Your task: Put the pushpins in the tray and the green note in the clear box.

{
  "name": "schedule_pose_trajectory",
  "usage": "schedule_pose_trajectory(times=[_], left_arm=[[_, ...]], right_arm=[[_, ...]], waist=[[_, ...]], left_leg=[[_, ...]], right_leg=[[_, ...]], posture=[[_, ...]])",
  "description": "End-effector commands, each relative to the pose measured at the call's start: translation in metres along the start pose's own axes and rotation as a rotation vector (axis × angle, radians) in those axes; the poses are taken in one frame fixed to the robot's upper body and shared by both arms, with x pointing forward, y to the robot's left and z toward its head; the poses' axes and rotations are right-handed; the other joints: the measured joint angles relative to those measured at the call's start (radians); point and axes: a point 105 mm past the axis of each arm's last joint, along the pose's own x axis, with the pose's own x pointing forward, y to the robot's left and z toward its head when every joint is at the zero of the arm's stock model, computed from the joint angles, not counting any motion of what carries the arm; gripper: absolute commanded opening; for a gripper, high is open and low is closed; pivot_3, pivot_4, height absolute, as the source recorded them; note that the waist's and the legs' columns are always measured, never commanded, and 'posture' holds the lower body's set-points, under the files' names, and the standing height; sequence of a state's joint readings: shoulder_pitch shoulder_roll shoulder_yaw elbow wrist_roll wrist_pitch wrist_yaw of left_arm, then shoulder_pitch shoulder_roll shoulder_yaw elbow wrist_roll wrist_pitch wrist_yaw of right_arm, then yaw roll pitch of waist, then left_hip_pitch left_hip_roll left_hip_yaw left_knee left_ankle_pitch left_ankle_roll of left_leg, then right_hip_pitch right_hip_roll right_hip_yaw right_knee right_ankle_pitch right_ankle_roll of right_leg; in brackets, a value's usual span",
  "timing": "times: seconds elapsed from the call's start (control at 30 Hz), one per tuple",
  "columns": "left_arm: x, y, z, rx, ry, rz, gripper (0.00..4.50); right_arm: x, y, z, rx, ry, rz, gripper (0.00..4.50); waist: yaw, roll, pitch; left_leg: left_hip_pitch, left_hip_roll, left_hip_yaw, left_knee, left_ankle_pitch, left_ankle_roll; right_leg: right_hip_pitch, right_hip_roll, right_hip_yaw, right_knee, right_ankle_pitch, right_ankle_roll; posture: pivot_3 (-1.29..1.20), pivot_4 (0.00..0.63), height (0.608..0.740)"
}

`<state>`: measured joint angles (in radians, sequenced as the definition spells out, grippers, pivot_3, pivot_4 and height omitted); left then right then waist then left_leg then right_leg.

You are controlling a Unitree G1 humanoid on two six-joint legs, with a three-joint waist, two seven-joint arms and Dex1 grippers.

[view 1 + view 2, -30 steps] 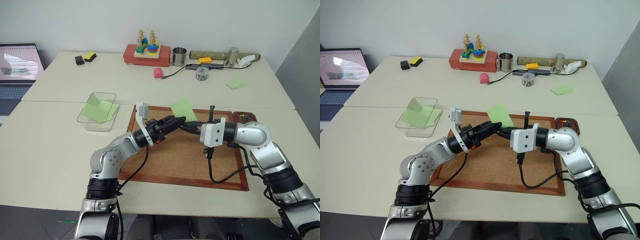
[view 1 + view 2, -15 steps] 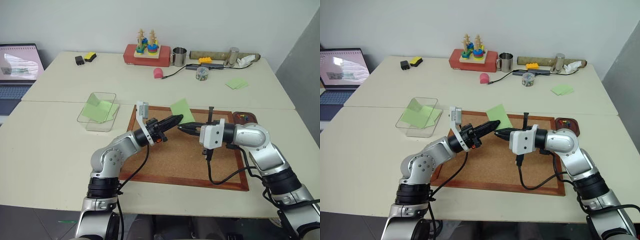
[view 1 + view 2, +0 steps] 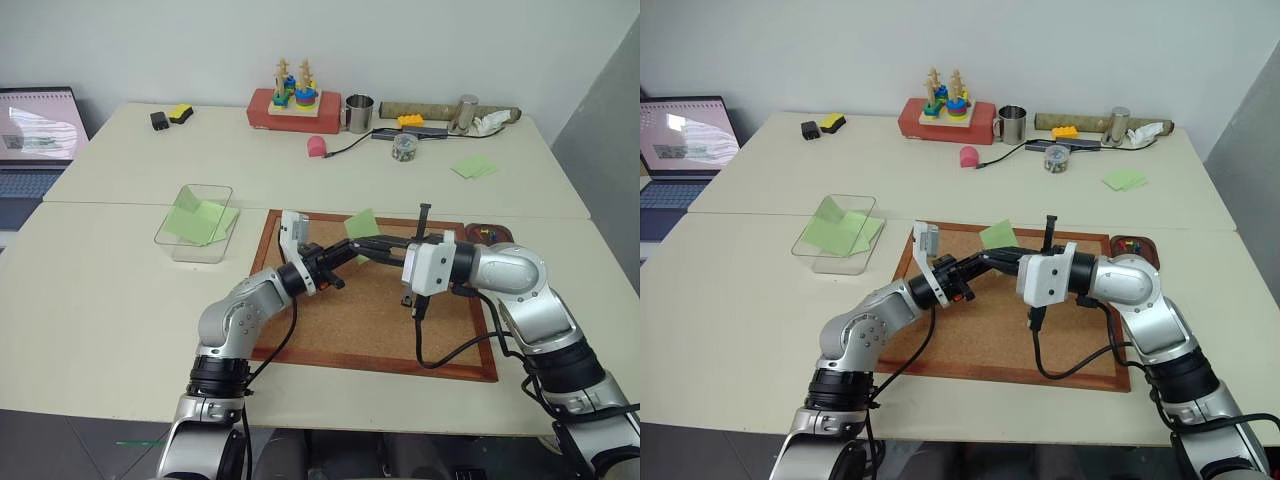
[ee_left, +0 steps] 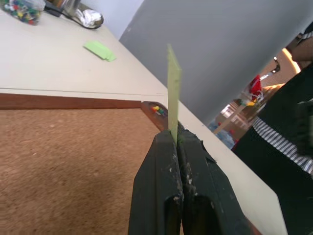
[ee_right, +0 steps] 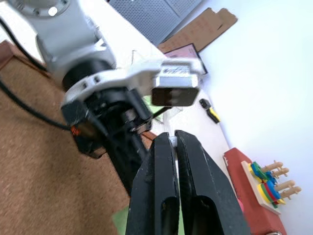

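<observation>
The two head views look forward and down from above both arms, sharing the corkboard [image 3: 375, 300] and the far table, well back from the pincers. The left wrist view sits close behind the left gripper [image 4: 177, 139], facing along its fingers past the green note [image 4: 173, 93]. The right wrist view, equally close, faces along the right gripper [image 5: 172, 139] towards the left arm (just beyond its tips).

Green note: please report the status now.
Left gripper shut on green note, above corkboard. Right gripper shut, beside it. Clear box still without it. Nothing blocks.
</observation>
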<state>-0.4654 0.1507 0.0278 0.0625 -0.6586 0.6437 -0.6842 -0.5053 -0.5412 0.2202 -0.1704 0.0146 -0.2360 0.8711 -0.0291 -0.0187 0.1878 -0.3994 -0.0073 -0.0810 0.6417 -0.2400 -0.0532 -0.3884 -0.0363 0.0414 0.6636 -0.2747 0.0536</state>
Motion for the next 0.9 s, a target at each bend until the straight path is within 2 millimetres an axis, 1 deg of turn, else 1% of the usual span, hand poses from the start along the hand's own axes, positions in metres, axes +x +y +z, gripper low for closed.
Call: schedule_pose_trajectory(times=[0.03,0.07,0.17,0.2,0.33,0.37,0.5,0.63,0.77,0.87,0.9], left_arm=[[0.001,-0.004,0.010,0.054,-0.030,-0.011,0.01],[-0.001,-0.005,0.013,0.063,-0.035,-0.011,0.01],[-0.008,-0.010,0.019,0.100,-0.042,-0.018,0.01],[-0.009,-0.011,0.021,0.109,-0.043,-0.016,0.01],[-0.015,-0.021,0.020,0.157,-0.015,-0.030,0.01],[-0.016,-0.024,0.019,0.165,-0.007,-0.039,0.01],[-0.017,-0.030,0.016,0.192,0.013,-0.054,0.01],[-0.016,-0.032,0.015,0.198,0.018,-0.056,0.01],[-0.015,-0.033,0.012,0.207,0.030,-0.061,0.00],[-0.014,-0.033,0.011,0.207,0.031,-0.061,0.00],[-0.014,-0.033,0.010,0.208,0.033,-0.062,0.00]], right_arm=[[-0.023,-0.025,-0.011,0.074,0.075,-0.160,0.00],[-0.035,-0.031,-0.027,0.109,0.152,-0.204,0.00],[-0.079,-0.046,-0.077,0.219,0.404,-0.375,0.00],[-0.091,-0.048,-0.090,0.254,0.467,-0.424,0.00],[-0.140,-0.048,-0.137,0.396,0.702,-0.596,0.00],[-0.148,-0.045,-0.145,0.428,0.742,-0.608,0.00],[-0.162,-0.035,-0.163,0.519,0.821,-0.630,0.00],[-0.165,-0.028,-0.171,0.569,0.849,-0.633,0.00],[-0.164,-0.026,-0.172,0.599,0.843,-0.638,0.83],[-0.163,-0.026,-0.171,0.600,0.842,-0.640,1.60],[-0.163,-0.026,-0.171,0.598,0.842,-0.642,1.74]], waist=[[0.001,0.000,0.000],[0.001,0.000,0.000],[0.002,0.000,0.000],[0.003,0.000,0.000],[0.002,0.000,0.000],[0.002,0.000,0.000],[-0.001,0.000,0.000],[-0.002,0.000,0.000],[-0.002,0.000,0.000],[-0.001,0.000,0.000],[-0.001,0.000,0.000]], left_leg=[[0.000,0.000,0.000,0.000,0.000,0.000],[0.000,0.000,0.000,0.000,0.000,0.000],[0.000,0.000,0.000,0.001,0.000,0.000],[0.000,0.000,0.000,0.001,0.000,0.000],[0.000,0.000,0.001,0.001,0.000,0.000],[0.000,0.000,0.001,0.001,0.000,0.000],[0.000,0.000,0.002,0.001,0.000,0.000],[0.000,0.000,0.003,0.001,0.000,0.000],[0.000,0.000,0.003,0.001,0.000,0.000],[0.000,0.000,0.003,0.001,0.000,0.000],[0.000,0.000,0.003,0.001,0.000,0.000]], right_leg=[[0.000,0.000,0.000,0.000,0.000,0.000],[0.000,0.000,0.000,0.000,0.000,0.000],[0.000,0.000,0.000,0.000,0.000,0.000],[0.001,0.000,0.000,0.000,0.000,0.000],[0.000,0.000,0.001,0.001,0.000,0.000],[0.000,0.000,0.001,0.001,0.000,0.000],[0.000,0.000,0.002,0.001,0.000,0.000],[0.000,0.000,0.002,0.001,0.000,0.000],[0.000,0.000,0.002,0.001,0.000,0.000],[0.000,0.000,0.002,0.001,0.000,0.000],[0.000,0.000,0.002,0.001,0.000,0.000]], posture=[[0.00,0.150,0.740],[0.00,0.150,0.740],[0.00,0.150,0.740],[0.00,0.150,0.740],[0.00,0.150,0.740],[0.00,0.150,0.740],[0.00,0.150,0.740],[0.00,0.150,0.740],[0.00,0.150,0.740],[0.00,0.150,0.740],[0.00,0.150,0.740]])
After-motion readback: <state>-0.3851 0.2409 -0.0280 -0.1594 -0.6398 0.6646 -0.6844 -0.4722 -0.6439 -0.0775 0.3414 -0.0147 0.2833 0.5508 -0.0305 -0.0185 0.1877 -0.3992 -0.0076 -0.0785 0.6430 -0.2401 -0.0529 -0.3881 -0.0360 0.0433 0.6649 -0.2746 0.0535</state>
